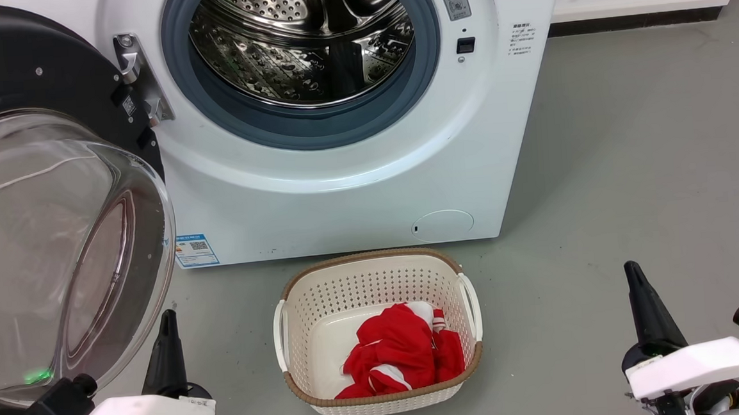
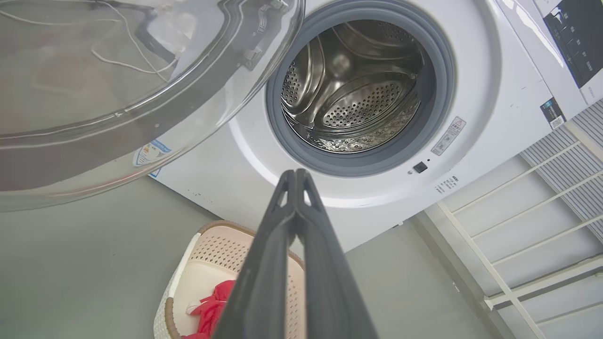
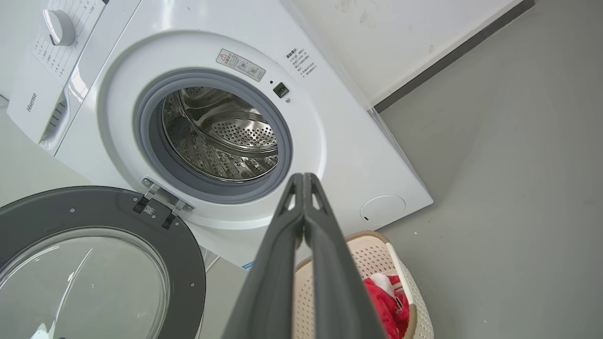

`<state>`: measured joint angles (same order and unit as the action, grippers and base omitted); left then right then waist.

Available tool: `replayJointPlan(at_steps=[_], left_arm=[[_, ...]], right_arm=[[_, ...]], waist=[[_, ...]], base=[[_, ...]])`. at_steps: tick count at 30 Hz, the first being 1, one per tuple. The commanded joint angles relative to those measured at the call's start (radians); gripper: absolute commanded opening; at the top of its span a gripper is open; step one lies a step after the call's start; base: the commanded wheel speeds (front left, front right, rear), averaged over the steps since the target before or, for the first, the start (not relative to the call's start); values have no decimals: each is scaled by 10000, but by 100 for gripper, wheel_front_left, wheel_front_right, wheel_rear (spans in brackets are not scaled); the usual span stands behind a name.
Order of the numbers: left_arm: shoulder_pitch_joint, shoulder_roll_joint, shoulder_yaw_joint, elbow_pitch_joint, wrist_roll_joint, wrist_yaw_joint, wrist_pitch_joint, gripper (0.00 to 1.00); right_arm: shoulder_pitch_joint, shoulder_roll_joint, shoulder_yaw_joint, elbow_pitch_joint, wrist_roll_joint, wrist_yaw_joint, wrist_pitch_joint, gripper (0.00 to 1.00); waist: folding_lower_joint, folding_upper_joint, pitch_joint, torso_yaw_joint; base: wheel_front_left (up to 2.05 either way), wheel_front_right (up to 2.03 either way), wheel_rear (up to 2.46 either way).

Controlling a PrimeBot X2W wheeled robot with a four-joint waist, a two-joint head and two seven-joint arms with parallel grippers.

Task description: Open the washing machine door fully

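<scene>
Nearest the head camera, the left gripper [image 1: 168, 319] sat at 7 o'clock and the right gripper [image 1: 633, 275] at 5 o'clock, both low over the grey floor [image 1: 629, 153] and well apart. Just beside the left one, at 9 o'clock, hung the clear glass bowl of the washing machine door [image 1: 58, 252]. The door was swung wide out on its hinge [image 1: 137, 74] at the left edge of the opening, inner face towards the camera, and the bowl's lower rim came close to that gripper without visibly touching it. At 6 o'clock, between the two arms and the washer, a cream perforated basket [image 1: 374, 278] stood on the floor just before the machine's front, holding a crumpled red cloth [image 1: 398, 353] with white trim. Beyond it, at 12 o'clock, rose the washing machine [image 1: 343, 190], with a blue label [image 1: 197, 250] and a round cap [image 1: 442, 225] low on its front. Its grey rubber ring [image 1: 313, 131] was uncovered, and nothing could be seen inside the steel drum [image 1: 308, 38]. In each wrist view the two dark fingers lay pressed together tip to tip, clasping nothing and touching nothing.
</scene>
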<state>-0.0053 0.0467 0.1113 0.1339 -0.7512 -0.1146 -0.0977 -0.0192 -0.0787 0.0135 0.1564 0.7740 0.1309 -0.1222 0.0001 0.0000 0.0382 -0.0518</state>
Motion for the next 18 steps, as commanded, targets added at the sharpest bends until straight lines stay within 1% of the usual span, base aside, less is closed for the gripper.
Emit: replayJointPlan(at_steps=[1, 18], left_arm=[[-276, 31, 20, -59, -336, -39, 82, 0], [-504, 36, 26, 250, -2520, -84, 624, 0]], right_arm=[[-275, -83, -33, -83, 358, 0, 68, 0], [-447, -117, -192, 161, 2622, 0, 530, 0]], waist=[[-1, 0, -6, 8], [-1, 0, -74, 109]], base=[[0, 0, 0], [0, 0, 0]])
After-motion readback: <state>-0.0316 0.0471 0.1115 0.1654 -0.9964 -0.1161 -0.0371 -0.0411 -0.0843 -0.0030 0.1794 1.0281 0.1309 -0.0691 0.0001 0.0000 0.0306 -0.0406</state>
